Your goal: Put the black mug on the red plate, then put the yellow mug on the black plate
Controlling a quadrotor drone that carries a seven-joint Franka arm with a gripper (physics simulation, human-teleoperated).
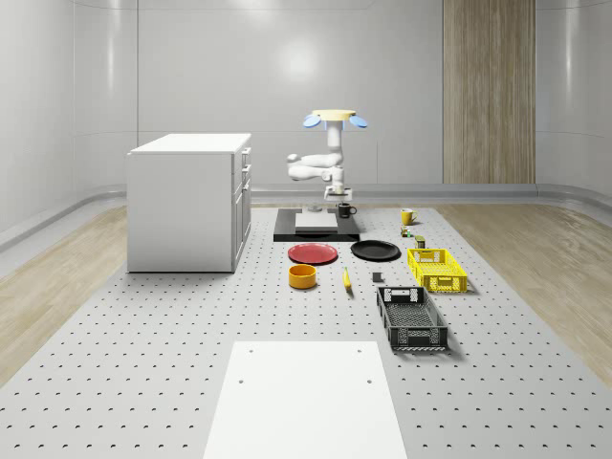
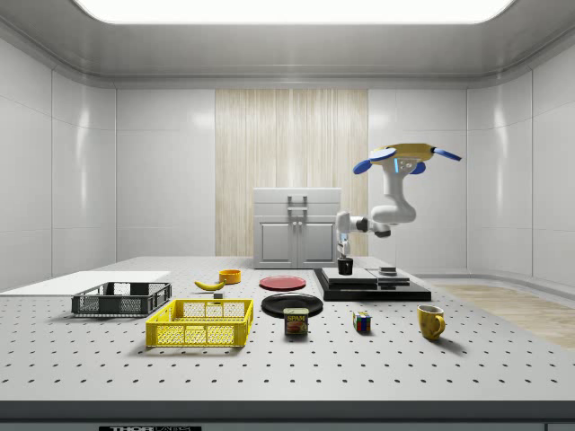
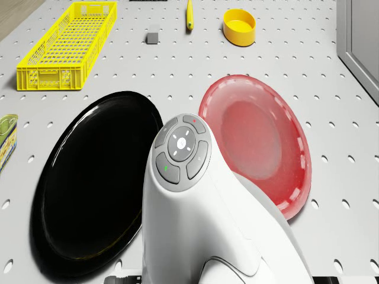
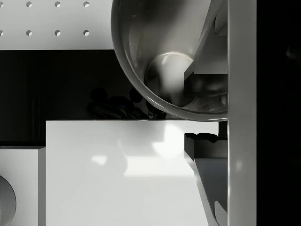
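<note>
The drone [image 1: 336, 119] hovers over the black platform [image 1: 287, 232] at the back of the table. Its arm reaches down to the black mug [image 1: 345, 209], which is held in the air over the platform's edge near a white block [image 1: 316, 222]. The gripper [image 4: 197, 106] is closed on the mug [image 4: 155, 61] wall, one finger inside and one outside. From the side, the gripper [image 2: 344, 254] sits right on top of the mug [image 2: 345, 266]. The red plate [image 1: 313, 253] and black plate [image 1: 375, 251] lie side by side in front of the platform. The yellow mug [image 1: 407, 216] stands apart on the whole-scene view's right.
A white cabinet [image 1: 189, 201] stands at the whole-scene view's left. In front of the plates are a yellow bowl [image 1: 302, 276], a banana [image 1: 346, 278], a yellow crate [image 1: 436, 269] and a black crate [image 1: 411, 317]. A can [image 2: 296, 321] and a cube [image 2: 361, 321] sit near the yellow mug.
</note>
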